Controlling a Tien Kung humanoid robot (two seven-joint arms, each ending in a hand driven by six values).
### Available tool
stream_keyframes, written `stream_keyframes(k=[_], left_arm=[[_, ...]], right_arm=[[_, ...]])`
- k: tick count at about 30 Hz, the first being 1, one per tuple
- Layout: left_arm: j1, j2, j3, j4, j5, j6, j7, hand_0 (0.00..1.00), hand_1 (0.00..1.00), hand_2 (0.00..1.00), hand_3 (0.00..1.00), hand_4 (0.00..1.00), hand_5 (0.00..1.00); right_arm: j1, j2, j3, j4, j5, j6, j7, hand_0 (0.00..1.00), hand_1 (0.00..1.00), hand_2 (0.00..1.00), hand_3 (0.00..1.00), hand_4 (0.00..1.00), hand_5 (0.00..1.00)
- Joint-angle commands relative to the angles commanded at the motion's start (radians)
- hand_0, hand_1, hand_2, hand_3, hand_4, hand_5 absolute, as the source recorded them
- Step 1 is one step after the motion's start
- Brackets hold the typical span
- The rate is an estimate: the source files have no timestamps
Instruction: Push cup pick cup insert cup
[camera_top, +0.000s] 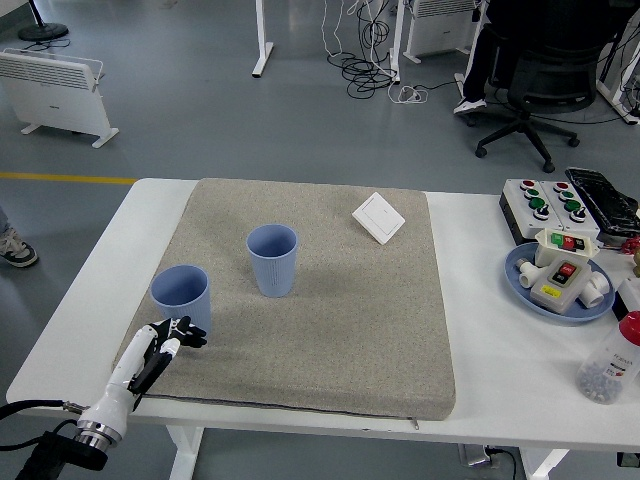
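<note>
Clearly nothing is nested yet: the near cup (181, 297) stands at lower left on the grey mat (350, 310), the far cup (272, 259) apart at centre. Left robot hand (172, 335), fingers loosely spread and empty, sits just below the near cup.

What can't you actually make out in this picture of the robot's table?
- Whether the left hand touches the near cup: head view, too small to tell.
- Right hand: outside the frame.
- The bottle: label print too small; right edge cuts it.
- Insides of both cups, including the far cup: walls hide the bottoms.
</note>
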Motion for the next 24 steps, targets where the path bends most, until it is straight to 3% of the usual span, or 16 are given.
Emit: stream_keyframes(k=[17,24], left_arm=[[-0.101,-0.043,-0.016,0.122,0.057,0.01,-0.017,0.668,0.546,0.512,0.513,0.639,0.998],[-0.138,-0.041,0.006,0.172,0.064,0.009,-0.027,0.668,0.543,0.509,0.513,0.633,0.998]], right_arm=[[-0.005,0.007,-0.007,0.0,0.004,-0.001,0.0,0.691,0.592,0.611,0.547,0.109,0.478],[-0.011,0.008,-0.011,0.0,0.005,-0.002,0.0,0.691,0.593,0.612,0.547,0.108,0.476]])
